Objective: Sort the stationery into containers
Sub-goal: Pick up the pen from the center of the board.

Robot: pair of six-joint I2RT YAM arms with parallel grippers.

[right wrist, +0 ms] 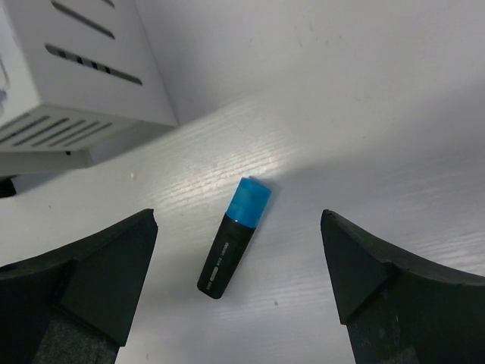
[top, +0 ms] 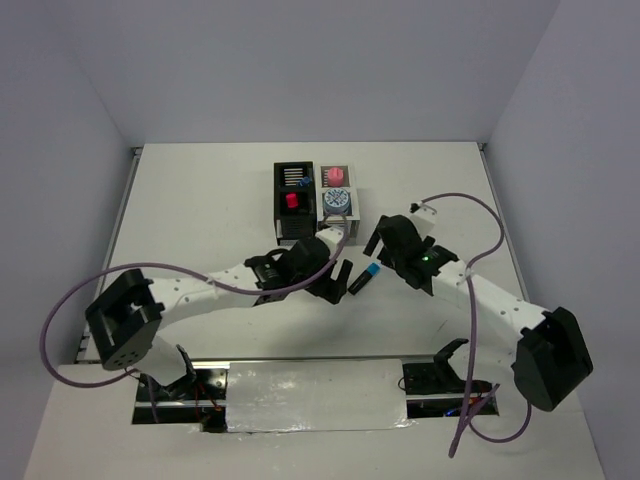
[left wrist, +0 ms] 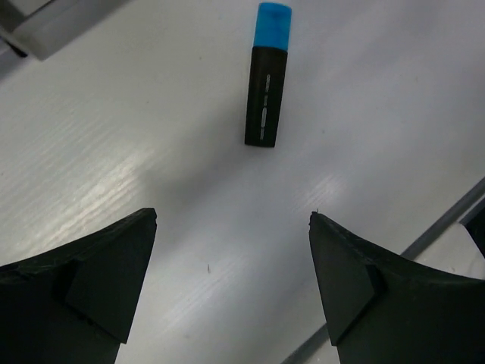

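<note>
A short black highlighter with a blue end (top: 366, 277) lies flat on the white table, in front of the organisers. My right gripper (right wrist: 238, 218) is open and hovers above the table just beside it, with the highlighter (right wrist: 233, 237) not yet between the fingers and untouched. In the top view the right gripper (top: 381, 250) is just right of it. My left gripper (top: 338, 283) is open and empty, just left of the highlighter (left wrist: 267, 83), which lies ahead of its fingers. The black organiser (top: 293, 200) holds a pink-red item and a small blue one. The white organiser (top: 337, 195) holds a pink item and a round blue roll.
The white organiser's slatted wall (right wrist: 68, 76) stands close at the left of the right wrist view. Its corner (left wrist: 45, 23) also shows in the left wrist view. A purple cable (top: 470, 205) arcs over the right arm. A metal strip (left wrist: 447, 220) crosses the table at the right.
</note>
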